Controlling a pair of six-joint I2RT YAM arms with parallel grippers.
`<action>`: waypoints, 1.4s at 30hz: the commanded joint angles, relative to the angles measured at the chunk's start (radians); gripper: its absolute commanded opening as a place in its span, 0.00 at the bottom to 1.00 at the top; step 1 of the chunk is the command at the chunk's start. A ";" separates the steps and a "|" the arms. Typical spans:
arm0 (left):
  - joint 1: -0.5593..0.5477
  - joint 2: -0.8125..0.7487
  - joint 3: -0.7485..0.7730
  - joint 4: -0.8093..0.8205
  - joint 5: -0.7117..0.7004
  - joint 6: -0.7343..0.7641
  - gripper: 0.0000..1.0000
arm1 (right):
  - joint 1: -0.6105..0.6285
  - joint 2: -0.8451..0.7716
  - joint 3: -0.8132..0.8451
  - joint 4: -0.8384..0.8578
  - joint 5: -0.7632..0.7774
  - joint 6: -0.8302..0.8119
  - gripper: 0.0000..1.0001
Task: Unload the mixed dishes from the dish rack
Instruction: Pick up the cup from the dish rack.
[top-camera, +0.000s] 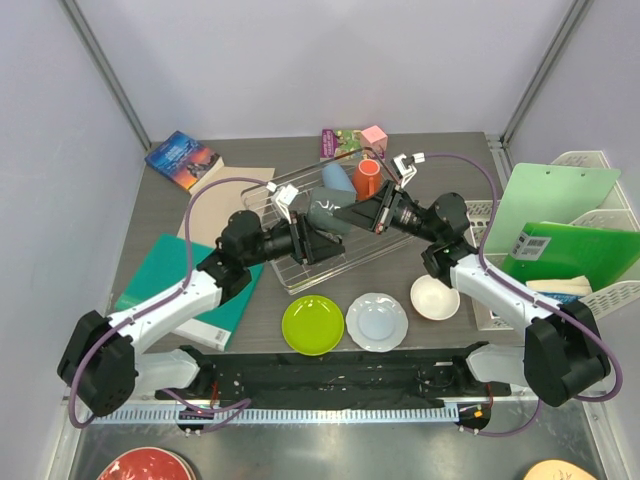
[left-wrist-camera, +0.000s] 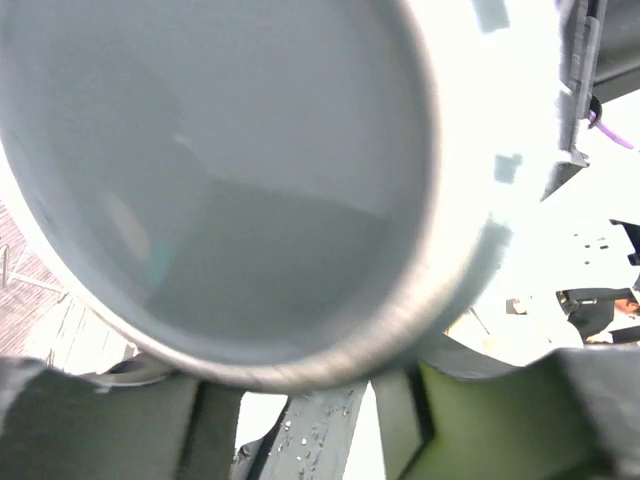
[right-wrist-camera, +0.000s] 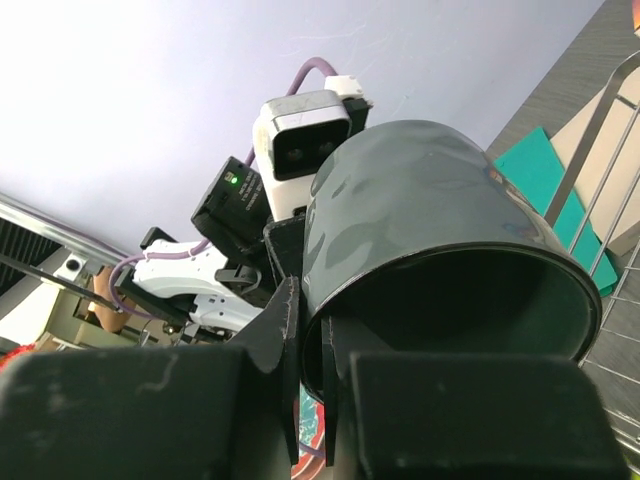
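Note:
The dark grey mug (top-camera: 325, 212) hangs on its side above the silver wire dish rack (top-camera: 290, 275), between both grippers. My right gripper (top-camera: 347, 214) is shut on its rim, one finger inside and one outside (right-wrist-camera: 325, 400). The mug (right-wrist-camera: 420, 220) opens toward the right wrist camera. My left gripper (top-camera: 314, 243) sits at the mug's base, which fills the left wrist view (left-wrist-camera: 220, 180). Its fingers (left-wrist-camera: 100, 420) are about half open with nothing between them. A light blue cup (top-camera: 335, 178) and an orange mug (top-camera: 367, 177) stand in the rack's far end.
A lime-green plate (top-camera: 313, 325), a pale blue-white plate (top-camera: 377, 321) and a white bowl (top-camera: 435, 297) lie on the table in front of the rack. White lattice baskets with green folders (top-camera: 560, 230) stand at the right. Books (top-camera: 182, 160) and a teal book (top-camera: 165, 270) lie at the left.

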 joint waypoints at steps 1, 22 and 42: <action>0.002 -0.051 0.009 0.069 0.018 0.023 0.45 | 0.013 -0.035 0.009 0.015 -0.034 -0.023 0.01; 0.002 -0.023 0.000 0.178 -0.027 -0.069 0.45 | 0.045 -0.084 -0.018 -0.071 -0.043 -0.088 0.01; 0.001 0.035 -0.075 0.434 -0.061 -0.197 0.45 | 0.120 -0.090 -0.097 0.084 -0.045 -0.022 0.01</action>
